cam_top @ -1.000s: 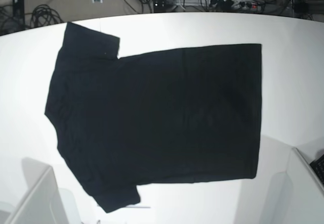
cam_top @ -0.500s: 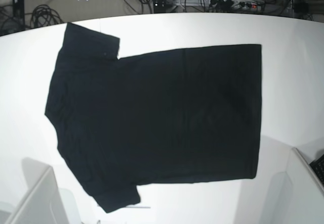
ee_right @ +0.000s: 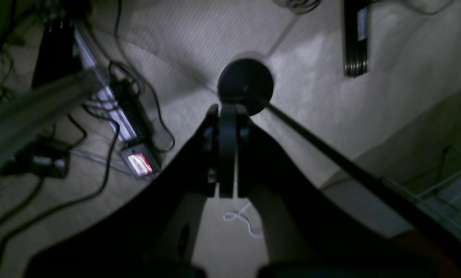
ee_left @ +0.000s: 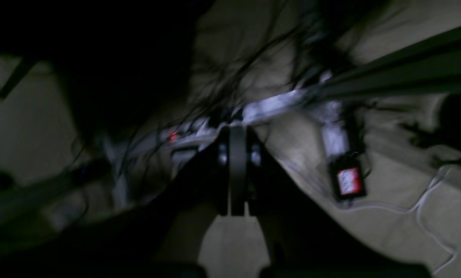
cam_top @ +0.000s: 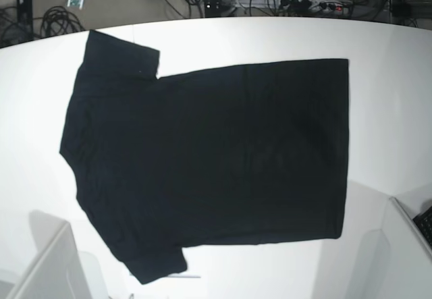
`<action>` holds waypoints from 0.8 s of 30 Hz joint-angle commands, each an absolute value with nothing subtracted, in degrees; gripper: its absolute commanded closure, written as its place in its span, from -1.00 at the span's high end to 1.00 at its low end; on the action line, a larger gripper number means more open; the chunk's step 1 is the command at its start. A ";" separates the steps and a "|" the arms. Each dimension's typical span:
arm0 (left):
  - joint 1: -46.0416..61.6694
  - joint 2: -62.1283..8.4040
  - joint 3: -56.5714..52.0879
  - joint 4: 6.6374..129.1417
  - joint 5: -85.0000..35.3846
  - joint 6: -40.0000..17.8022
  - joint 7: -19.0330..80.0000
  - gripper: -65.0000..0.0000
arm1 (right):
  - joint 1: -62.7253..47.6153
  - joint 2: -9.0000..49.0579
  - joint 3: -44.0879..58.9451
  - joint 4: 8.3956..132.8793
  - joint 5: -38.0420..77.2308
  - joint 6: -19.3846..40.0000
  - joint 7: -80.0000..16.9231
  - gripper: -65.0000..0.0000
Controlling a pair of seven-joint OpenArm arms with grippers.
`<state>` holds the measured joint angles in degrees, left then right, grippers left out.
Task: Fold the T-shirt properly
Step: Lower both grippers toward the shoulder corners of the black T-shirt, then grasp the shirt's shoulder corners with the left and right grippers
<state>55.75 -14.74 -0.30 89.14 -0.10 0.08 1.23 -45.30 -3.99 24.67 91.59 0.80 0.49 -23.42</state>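
The T-shirt (cam_top: pixel 202 164) lies flat on the white worktop (cam_top: pixel 391 96), plain black side up, sleeves toward 9 o'clock, hem toward 3 (no print or legible writing shows). Both sets of fingers are well away from it, beyond the worktop's 12 o'clock edge. The wrist views and the top edge of the base view show them: the left gripper (ee_left: pixel 237 133) and right gripper (ee_right: pixel 227 112) are pressed together, empty, above the cable-strewn floor (ee_right: pixel 311 77).

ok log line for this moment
shirt: flat on table, unfolded | left gripper: shut, empty | right gripper: shut, empty
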 commanded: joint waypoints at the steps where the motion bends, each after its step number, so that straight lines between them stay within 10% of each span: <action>1: 57.89 -15.34 -0.75 91.74 -0.04 0.48 0.31 -1.00 | -46.46 -4.26 25.80 94.37 0.57 0.40 -23.34 -1.00; 24: 63.96 -15.60 -21.58 112.04 -18.59 0.48 0.31 -1.00 | -29.85 -5.14 31.52 115.21 0.57 0.57 -48.13 -1.00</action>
<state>62.87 -15.42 -21.19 111.33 -18.48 0.10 1.54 -29.65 -5.43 31.35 114.15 0.86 0.62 -49.19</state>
